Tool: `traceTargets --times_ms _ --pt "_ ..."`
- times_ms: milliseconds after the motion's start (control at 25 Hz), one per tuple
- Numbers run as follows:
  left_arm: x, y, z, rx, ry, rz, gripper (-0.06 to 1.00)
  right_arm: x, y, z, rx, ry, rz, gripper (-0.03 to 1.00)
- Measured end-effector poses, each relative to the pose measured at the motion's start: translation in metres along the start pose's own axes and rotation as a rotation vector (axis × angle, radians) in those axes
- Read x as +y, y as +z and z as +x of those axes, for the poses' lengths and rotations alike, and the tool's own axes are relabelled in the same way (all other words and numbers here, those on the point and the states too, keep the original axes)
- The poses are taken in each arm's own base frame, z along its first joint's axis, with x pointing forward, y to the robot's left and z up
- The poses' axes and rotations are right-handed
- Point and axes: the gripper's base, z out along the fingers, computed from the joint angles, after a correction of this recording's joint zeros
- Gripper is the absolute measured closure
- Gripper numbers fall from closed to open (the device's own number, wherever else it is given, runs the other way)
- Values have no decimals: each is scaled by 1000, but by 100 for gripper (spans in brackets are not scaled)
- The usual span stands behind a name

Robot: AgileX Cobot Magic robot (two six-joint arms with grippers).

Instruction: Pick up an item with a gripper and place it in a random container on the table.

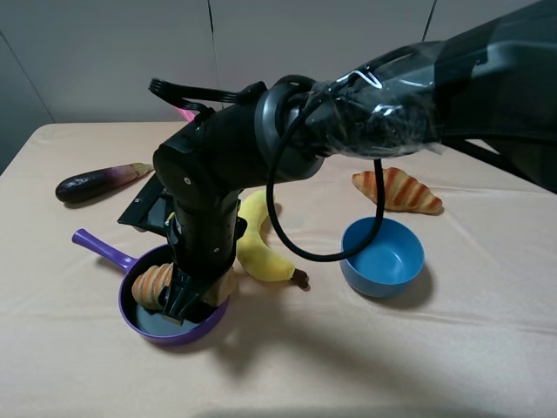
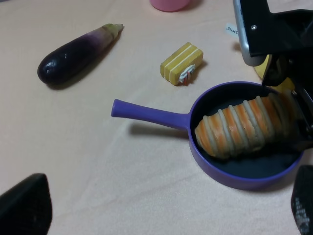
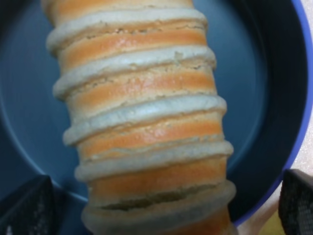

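Note:
The tan-brown ridged bread loaf (image 1: pixel 152 283) (image 2: pixel 239 127) (image 3: pixel 146 122) lies inside the purple frying pan (image 1: pixel 174 335) (image 2: pixel 234 181) (image 3: pixel 293 122), whose handle points left. My right gripper (image 1: pixel 187 300) (image 3: pixel 164 210) reaches across and hangs straight over the pan. It is open: its dark fingertips (image 3: pixel 24 205) stand on either side of the loaf with gaps showing. My left gripper (image 2: pixel 164 215) is open and holds nothing. It hovers over bare table beside the pan's handle and does not show in the exterior view.
A yellow banana (image 1: pixel 261 252) lies against the pan's right side. A blue bowl (image 1: pixel 383 257) and a striped croissant (image 1: pixel 400 190) are further right. An eggplant (image 1: pixel 96 183) (image 2: pixel 78 54), a small yellow block (image 2: pixel 182 63) and a pink pot (image 2: pixel 168 4) lie behind the pan.

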Motion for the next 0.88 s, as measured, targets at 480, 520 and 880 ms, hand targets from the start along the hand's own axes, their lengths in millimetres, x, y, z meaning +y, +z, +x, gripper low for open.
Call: traceTargets --times_ms 480,520,880 --pt "0 0 0 0 0 0 -5 -2 -34 -4 -58 -15 24 27" --pt "0 0 0 0 0 0 -5 -1 -37 -4 -54 -15 23 27" --pt "0 0 0 0 0 0 -5 1 -66 7 29 -15 9 27"
